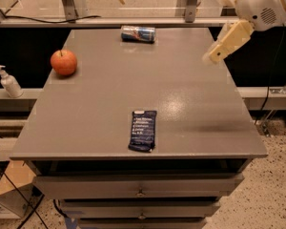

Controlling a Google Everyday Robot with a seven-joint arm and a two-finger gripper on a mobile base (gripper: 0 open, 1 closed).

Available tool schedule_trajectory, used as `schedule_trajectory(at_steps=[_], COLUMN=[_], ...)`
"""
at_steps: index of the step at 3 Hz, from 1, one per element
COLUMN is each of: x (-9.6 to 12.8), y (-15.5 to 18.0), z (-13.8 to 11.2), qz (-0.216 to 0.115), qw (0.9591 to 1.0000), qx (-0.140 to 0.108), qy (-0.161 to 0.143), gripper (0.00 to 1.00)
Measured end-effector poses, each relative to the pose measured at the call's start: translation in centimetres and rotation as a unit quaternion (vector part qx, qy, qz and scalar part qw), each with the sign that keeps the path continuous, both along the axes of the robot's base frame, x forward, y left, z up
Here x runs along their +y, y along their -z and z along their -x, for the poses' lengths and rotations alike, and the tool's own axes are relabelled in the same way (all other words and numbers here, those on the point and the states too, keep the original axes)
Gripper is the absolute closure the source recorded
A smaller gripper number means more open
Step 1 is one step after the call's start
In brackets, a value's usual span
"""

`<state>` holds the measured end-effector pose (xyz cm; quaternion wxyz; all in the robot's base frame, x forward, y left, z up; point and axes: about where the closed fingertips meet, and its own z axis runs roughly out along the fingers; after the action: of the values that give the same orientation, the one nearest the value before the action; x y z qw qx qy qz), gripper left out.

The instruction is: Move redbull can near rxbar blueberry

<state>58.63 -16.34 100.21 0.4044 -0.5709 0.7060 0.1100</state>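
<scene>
The redbull can (138,34), silver and blue, lies on its side near the far edge of the grey table (190,99). The rxbar blueberry (143,130), a dark navy wrapper with white text, lies flat near the front edge. My gripper (227,42), cream-coloured, hangs above the table's far right edge, well to the right of the can and far from the bar. It holds nothing that I can see.
A red-orange apple (64,62) sits at the left of the table. A white pump bottle (8,82) stands on a ledge off the left side. Drawers (140,190) are under the table. A cardboard box (9,190) is on the floor at lower left.
</scene>
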Motion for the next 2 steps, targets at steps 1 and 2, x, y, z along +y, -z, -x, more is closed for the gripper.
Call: schedule_trajectory(at_steps=[1,2], x=[0.0,1.2], y=[0.0,0.4], z=[0.0,-0.9], qz=[0.000,0.014], qw=[1.0000,0.9999], qx=[0.000,-0.003], qy=[0.000,-0.007], gripper=[0.00,0.00])
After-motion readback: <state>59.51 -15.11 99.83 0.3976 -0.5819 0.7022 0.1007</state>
